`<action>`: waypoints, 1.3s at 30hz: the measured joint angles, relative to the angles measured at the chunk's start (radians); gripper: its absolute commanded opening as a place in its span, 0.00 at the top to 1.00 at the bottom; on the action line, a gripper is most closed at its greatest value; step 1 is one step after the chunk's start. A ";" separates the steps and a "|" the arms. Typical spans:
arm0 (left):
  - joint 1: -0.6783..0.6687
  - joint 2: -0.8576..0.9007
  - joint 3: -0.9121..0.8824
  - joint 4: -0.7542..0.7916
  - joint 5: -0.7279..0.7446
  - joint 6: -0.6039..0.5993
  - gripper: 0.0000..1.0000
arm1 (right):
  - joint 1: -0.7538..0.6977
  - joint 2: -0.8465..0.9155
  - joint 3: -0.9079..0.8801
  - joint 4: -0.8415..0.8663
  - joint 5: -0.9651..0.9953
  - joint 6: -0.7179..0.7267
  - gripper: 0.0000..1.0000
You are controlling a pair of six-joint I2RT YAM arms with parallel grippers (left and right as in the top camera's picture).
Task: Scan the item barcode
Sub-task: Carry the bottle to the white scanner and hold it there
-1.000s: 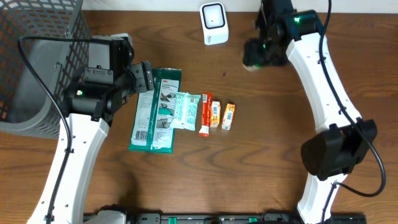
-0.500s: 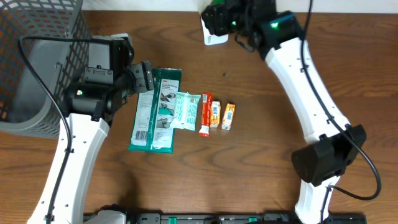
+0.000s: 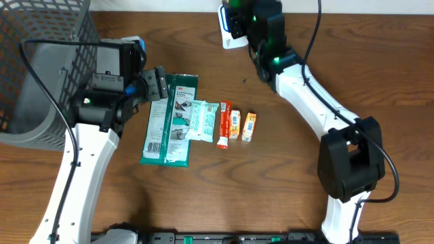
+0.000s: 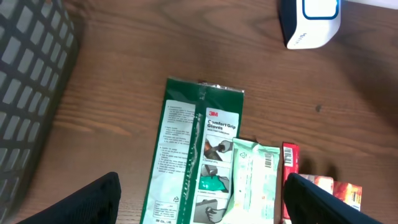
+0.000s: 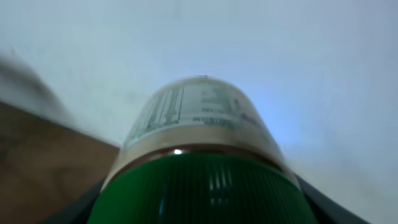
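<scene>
Right arm (image 3: 305, 91) stretches to the upper centre, its jaws gripping a green-capped bottle (image 5: 199, 155) by the scanner (image 4: 309, 25). Left arm (image 3: 88, 156) at left, jaws open above the glove pack (image 4: 186, 137).

Bare table (image 3: 285, 179) right of the packets (image 3: 169, 125); basket (image 3: 47, 27) blocks left.

Table (image 3: 203, 196): brown wood grain. Basket (image 3: 41, 41), 10 o'clock: grey plastic lattice. Scanner (image 4: 309, 22), 12 o'clock: white, blue-rimmed window. Glove pack (image 3: 171, 122), centre: dark green, white print panel. Pouch (image 3: 202, 120), at the pack's 3 o'clock: pale mint. Stick packet (image 3: 224, 123): red and white. Two small packets (image 3: 249, 127): orange. Bottle (image 5: 196, 124): green ribbed cap, cream label with dark fine print.
</scene>
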 measured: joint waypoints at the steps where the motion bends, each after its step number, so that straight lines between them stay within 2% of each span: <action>1: 0.000 0.000 0.000 0.000 0.000 0.000 0.16 | 0.000 0.004 -0.010 0.040 0.005 -0.012 0.99; 6: 0.000 0.000 0.000 0.001 0.000 0.000 0.16 | 0.000 0.071 -0.013 0.221 0.014 -0.058 0.99; 11: 0.000 0.000 0.000 0.000 0.000 0.000 0.16 | -0.007 0.244 -0.013 0.479 0.014 -0.101 0.99; 14: 0.000 0.000 0.000 0.000 0.000 0.000 0.16 | -0.016 0.329 -0.015 0.567 0.015 -0.106 0.99; 19: 0.000 0.000 0.000 0.000 0.000 0.000 0.16 | -0.043 0.405 -0.022 0.583 -0.002 -0.093 0.99; 27: 0.000 0.000 0.000 0.000 0.000 0.000 0.16 | -0.081 0.414 -0.026 0.615 -0.087 -0.075 0.99; 35: 0.000 0.000 0.000 0.000 0.000 0.000 0.16 | -0.086 0.414 -0.026 0.711 -0.156 -0.025 0.99; 39: 0.000 0.000 0.000 0.000 0.000 0.000 0.16 | -0.086 0.414 -0.026 0.838 -0.195 0.003 0.99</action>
